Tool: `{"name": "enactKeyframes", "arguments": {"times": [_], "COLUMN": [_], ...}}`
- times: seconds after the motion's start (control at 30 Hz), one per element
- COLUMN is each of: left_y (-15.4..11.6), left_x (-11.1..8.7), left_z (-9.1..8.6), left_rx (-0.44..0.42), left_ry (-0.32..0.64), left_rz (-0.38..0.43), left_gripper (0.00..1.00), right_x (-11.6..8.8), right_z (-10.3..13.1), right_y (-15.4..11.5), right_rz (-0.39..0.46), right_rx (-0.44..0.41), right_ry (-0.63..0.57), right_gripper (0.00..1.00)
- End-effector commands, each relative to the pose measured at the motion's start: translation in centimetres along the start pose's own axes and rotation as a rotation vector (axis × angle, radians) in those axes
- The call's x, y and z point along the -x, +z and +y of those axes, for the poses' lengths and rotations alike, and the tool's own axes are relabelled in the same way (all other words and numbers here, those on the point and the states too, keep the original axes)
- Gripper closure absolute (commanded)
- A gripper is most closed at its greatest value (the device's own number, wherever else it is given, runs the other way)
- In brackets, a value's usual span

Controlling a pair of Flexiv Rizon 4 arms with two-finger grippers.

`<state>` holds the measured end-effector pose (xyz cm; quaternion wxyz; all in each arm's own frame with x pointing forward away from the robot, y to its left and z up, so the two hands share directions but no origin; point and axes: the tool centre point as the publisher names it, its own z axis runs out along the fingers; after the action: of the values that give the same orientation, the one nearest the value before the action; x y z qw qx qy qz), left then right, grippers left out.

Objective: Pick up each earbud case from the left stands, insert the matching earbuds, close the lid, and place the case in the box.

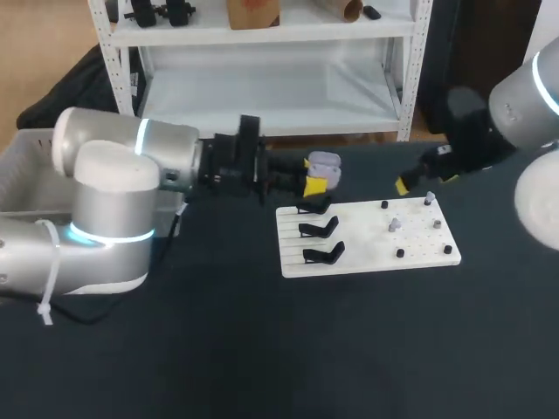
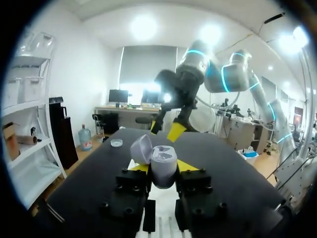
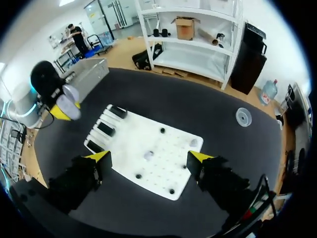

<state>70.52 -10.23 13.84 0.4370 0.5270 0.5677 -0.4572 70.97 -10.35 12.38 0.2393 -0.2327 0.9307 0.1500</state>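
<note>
Case [image 1: 324, 164] is sitting clamped between my left gripper's [image 1: 319, 181] fingers, lid [image 2: 141, 148] hanging open, held above the table at the board's [image 1: 367, 253] 11 o'clock. I'm seeing three black stands [image 1: 319, 230] lining the board's 9 o'clock side. My right gripper [image 1: 425, 181] is hovering at the board's 1 o'clock, fingers spread wide apart.

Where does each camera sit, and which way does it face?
Head: above and behind, looking down on the table; left arm and right arm show.
Left wrist: on the left arm, facing across the table; left gripper clasps the earbud case.
Right wrist: on the right arm, looking down on the white board; right gripper open.
Shared: all three show the case.
</note>
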Motion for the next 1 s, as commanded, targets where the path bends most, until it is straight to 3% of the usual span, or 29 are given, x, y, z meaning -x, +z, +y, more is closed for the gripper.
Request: {"name": "enactKeyframes", "arguments": {"times": [0.03, 0.33, 0.4, 1.0], "left_y": [-1.2, -2.1, -2.4, -2.5], "left_x": [1.0, 1.9, 2.1, 2.3], "left_z": [-1.0, -1.9, -2.2, -2.5], "left_rx": [0.049, 0.033, 0.030, 0.037], "left_ry": [0.012, 0.032, 0.042, 0.050], "left_rz": [-0.089, -0.149, -0.162, -0.148], "left_gripper": [1.00, 1.00, 1.00, 1.00], "right_x": [-0.2, -0.7, -0.8, -0.8], "right_z": [-1.1, -2.2, -2.7, -2.7], "right_y": [-0.8, -0.7, -0.6, -0.6], "right_rz": [0.038, 0.098, 0.083, 0.083], "right_rx": [-0.077, -0.142, -0.217, -0.217], "right_ry": [-0.014, -0.107, -0.111, -0.111], "right_gripper": [0.00, 0.00, 0.00, 0.00]}}
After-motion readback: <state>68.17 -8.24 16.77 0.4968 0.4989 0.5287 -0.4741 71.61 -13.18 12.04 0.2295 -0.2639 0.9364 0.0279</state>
